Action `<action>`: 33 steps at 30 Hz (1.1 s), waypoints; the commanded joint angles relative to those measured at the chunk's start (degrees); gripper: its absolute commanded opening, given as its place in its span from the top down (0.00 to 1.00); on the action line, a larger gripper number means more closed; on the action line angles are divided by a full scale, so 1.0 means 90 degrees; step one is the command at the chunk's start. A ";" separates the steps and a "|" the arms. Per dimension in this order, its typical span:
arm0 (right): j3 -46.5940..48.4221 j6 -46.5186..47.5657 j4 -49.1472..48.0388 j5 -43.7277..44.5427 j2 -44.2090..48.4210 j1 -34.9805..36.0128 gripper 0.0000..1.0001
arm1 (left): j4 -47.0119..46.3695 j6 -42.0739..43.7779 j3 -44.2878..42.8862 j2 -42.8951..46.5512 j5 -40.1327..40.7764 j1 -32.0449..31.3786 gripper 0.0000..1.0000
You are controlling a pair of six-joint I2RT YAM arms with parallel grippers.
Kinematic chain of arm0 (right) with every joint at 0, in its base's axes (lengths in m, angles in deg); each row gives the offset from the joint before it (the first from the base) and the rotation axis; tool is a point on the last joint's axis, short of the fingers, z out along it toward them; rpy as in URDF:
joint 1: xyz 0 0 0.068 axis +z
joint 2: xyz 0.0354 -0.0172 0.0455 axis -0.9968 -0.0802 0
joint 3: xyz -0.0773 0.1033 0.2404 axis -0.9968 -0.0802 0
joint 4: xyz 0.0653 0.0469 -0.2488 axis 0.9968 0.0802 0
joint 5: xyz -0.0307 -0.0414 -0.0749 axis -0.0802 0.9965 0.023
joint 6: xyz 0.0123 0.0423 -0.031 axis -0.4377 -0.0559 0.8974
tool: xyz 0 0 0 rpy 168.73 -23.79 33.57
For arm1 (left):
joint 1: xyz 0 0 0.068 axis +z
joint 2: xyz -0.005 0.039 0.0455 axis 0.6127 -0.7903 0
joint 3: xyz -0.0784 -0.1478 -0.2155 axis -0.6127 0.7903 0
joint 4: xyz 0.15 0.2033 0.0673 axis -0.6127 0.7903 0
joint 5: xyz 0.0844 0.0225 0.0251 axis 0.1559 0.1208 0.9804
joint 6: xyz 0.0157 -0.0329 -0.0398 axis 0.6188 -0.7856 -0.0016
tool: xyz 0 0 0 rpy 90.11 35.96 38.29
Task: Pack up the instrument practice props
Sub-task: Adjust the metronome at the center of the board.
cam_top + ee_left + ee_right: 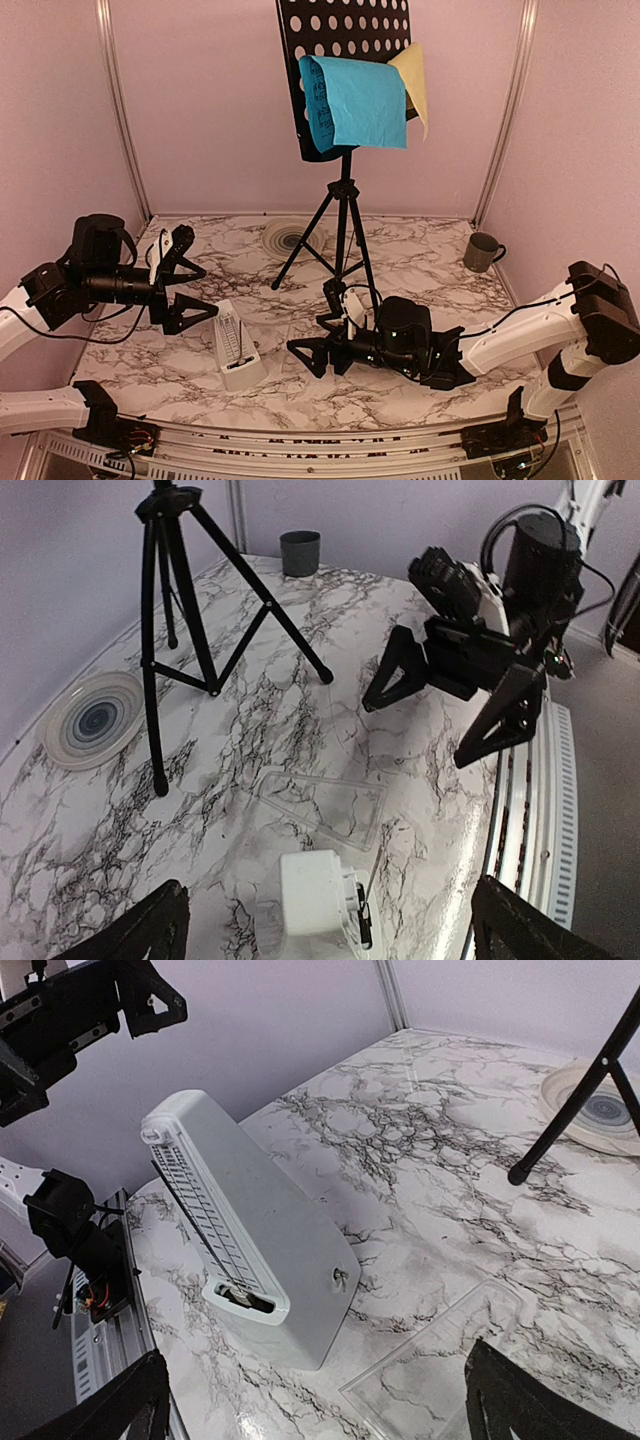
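Observation:
The black hole-punched music stand [340,35] rises on tripod legs [340,240] at the back centre. A blue page [355,100] and a yellow page [415,75] hang over it. The white pyramid metronome [238,345] stands upright near the front [255,1240], its pendulum face showing. Its clear cover [325,805] lies flat on the table beside it. My left gripper [195,280] hovers open just above and left of the metronome [315,895]. On the other side, my right gripper [318,325] is open and points at the metronome. Neither holds anything.
A dark mug [482,252] stands at the back right. Left of the tripod legs lies a round plate with a spiral pattern [288,240]. The tripod legs [160,660] spread over the table's middle. A metal rail [320,440] runs along the near edge.

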 commanded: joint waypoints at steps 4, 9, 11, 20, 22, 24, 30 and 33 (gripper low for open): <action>0.0172 -0.0077 0.0014 -0.0063 0.0086 -0.0060 0.00 | -0.1271 -0.2075 0.0003 0.0001 0.0452 -0.0007 0.01; 0.0202 -0.0089 0.0014 -0.0052 0.0122 -0.0054 0.00 | -0.1525 -0.2135 0.0525 0.0276 0.0418 -0.0006 0.01; 0.0203 -0.0085 0.0025 -0.0052 0.0135 -0.0054 0.00 | -0.1724 -0.2108 0.0782 0.0400 0.0051 -0.0069 0.03; 0.0247 -0.0026 0.0118 -0.0079 0.0128 -0.0078 0.00 | 0.0252 -0.1092 0.0245 -0.0039 0.1868 -0.1189 0.11; 0.0261 -0.0034 0.0099 -0.0088 0.0099 -0.0083 0.00 | 0.0382 -0.0867 0.0245 -0.0105 0.1879 -0.1265 0.13; 0.0270 -0.0049 0.0090 -0.0096 0.0073 -0.0093 0.00 | 0.0537 -0.0641 0.0252 -0.0203 0.2136 -0.1375 0.14; 0.0218 -0.0096 0.0077 -0.0082 0.0067 -0.0098 0.00 | 0.0687 -0.0511 0.0186 -0.0522 0.2657 -0.1407 0.15; 0.0198 -0.0111 0.0077 -0.0082 0.0067 -0.0108 0.00 | 0.0633 -0.0380 0.0218 -0.0551 0.2646 -0.1408 0.15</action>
